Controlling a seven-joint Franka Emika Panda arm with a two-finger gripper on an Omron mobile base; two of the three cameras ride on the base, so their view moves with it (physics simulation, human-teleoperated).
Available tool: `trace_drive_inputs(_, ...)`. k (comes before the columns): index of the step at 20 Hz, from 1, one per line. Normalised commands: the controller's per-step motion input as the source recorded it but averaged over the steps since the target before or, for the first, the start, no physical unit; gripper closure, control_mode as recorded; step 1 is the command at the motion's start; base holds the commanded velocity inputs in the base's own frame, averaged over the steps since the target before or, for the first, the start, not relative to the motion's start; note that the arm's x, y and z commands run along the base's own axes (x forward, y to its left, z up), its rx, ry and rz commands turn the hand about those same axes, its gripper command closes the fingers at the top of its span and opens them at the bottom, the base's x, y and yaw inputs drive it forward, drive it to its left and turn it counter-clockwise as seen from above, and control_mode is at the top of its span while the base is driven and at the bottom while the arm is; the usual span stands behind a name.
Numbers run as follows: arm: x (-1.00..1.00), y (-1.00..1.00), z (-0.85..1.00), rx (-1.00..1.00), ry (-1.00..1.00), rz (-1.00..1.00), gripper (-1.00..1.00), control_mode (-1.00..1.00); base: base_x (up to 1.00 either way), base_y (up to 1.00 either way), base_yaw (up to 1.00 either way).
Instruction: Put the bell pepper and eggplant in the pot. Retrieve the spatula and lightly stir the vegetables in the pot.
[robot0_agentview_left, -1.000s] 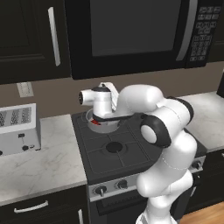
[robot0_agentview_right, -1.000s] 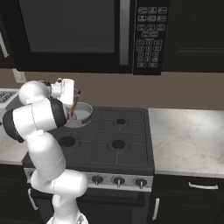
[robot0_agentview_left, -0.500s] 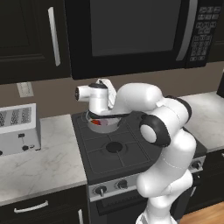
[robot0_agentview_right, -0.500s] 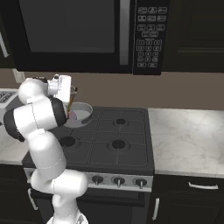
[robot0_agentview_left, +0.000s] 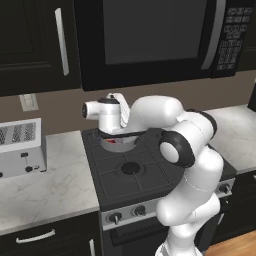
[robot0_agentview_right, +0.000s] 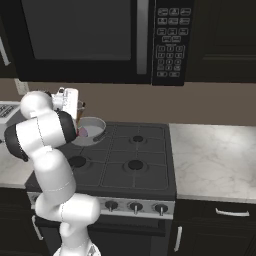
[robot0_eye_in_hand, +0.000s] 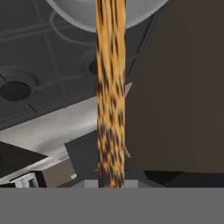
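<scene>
The pot (robot0_agentview_right: 91, 129) sits on the far left burner of the stove (robot0_agentview_right: 135, 165), a red bell pepper (robot0_agentview_left: 111, 141) inside it; metal, stiff, probably slick-walled. My gripper (robot0_agentview_left: 116, 131) hangs right over it, pinching the spatula (robot0_eye_in_hand: 110, 87), whose handle runs up toward the pot's rim. I judge the wood light and rigid, best held high on the handle. The microwave (robot0_agentview_left: 150, 35) overhangs; a toaster (robot0_agentview_left: 20, 147) stands well left.

claw (robot0_agentview_right: 75, 116) shifted left over pot (robot0_agentview_right: 95, 131), red pepper still partly visible
</scene>
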Motion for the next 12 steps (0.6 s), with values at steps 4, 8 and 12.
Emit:
trace_drive_inputs(4,-0.03,0.22,0.0,0.0,-0.01,0.0,1.0,-1.0,0.0,0.0,0.0)
trace_drive_inputs(8,-0.12,0.1,-0.05,0.0,0.0,0.0,1.0,-1.0,0.0,0.0,0.0)
trace_drive_inputs(12,-0.18,0.07,-0.27,0.0,0.0,0.0,1.0,-1.0,0.0,0.0,0.0)
